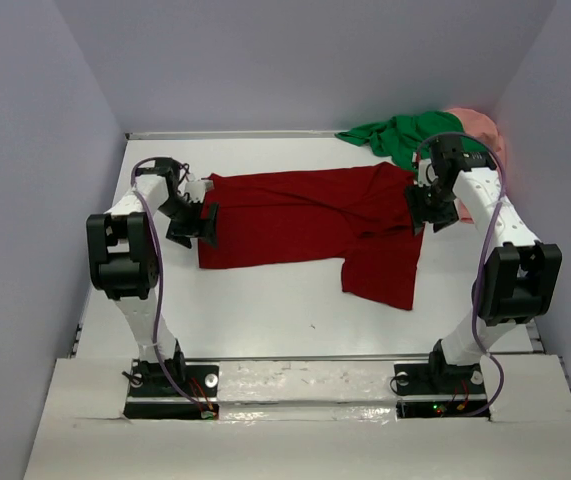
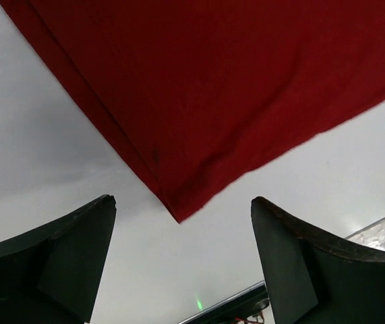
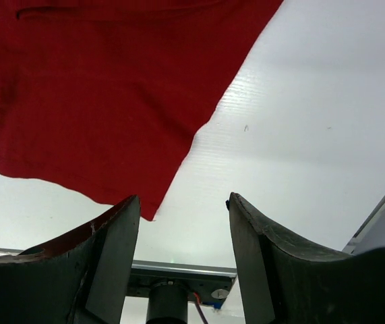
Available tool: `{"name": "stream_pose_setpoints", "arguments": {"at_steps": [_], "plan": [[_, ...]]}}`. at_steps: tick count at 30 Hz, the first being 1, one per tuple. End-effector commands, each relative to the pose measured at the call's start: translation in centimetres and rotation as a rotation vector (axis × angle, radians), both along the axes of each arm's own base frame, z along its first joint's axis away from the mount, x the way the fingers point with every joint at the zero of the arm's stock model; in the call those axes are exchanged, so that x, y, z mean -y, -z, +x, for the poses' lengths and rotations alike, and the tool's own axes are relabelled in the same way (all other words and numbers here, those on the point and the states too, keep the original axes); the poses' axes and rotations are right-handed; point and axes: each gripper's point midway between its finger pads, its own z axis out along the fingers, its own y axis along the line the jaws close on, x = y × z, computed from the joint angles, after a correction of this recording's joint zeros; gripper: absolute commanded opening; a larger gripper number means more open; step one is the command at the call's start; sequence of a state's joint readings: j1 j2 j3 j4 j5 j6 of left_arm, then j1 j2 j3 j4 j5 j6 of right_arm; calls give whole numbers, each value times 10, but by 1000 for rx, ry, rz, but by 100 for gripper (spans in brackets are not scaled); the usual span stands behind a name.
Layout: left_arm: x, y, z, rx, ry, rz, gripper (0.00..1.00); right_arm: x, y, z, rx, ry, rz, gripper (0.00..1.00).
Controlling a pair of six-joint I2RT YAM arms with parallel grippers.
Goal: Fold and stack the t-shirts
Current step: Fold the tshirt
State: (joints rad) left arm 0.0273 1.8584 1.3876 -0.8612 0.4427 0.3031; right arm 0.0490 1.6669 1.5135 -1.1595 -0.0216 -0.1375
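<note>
Dark red t-shirt (image 1: 295, 225) lies flat; my left tool (image 2: 182, 202) and right tool (image 3: 182, 197) hover released at opposite ends for folding.

Dark red t-shirt (image 1: 305, 215) folded lengthwise, centre; green t-shirt (image 1: 405, 135), pink t-shirt (image 1: 480, 128) crumpled together, far right.

The right gripper (image 3: 183, 198), jaws apart and empty, hangs over the table (image 3: 307, 135) by the dark red t-shirt (image 3: 104, 88).
</note>
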Motion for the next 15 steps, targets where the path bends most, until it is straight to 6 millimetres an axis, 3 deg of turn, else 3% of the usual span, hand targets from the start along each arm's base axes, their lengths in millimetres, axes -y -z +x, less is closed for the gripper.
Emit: {"name": "stream_pose_setpoints", "arguments": {"at_steps": [1, 5, 13, 15], "plan": [[-18, 8, -16, -114, 55, 82, 90, 10, -17, 15, 73, -5, -21, 61], [-26, 23, -26, -171, 82, 112, 87, 13, -14, 22, 93, -6, -20, 61], [-21, 12, -32, -165, 126, 88, 87, 15, 1, 26, 75, -10, -15, 60], [-13, 9, -44, -204, 174, 37, 87, 14, 4, 27, 69, -11, -12, 60]]}}
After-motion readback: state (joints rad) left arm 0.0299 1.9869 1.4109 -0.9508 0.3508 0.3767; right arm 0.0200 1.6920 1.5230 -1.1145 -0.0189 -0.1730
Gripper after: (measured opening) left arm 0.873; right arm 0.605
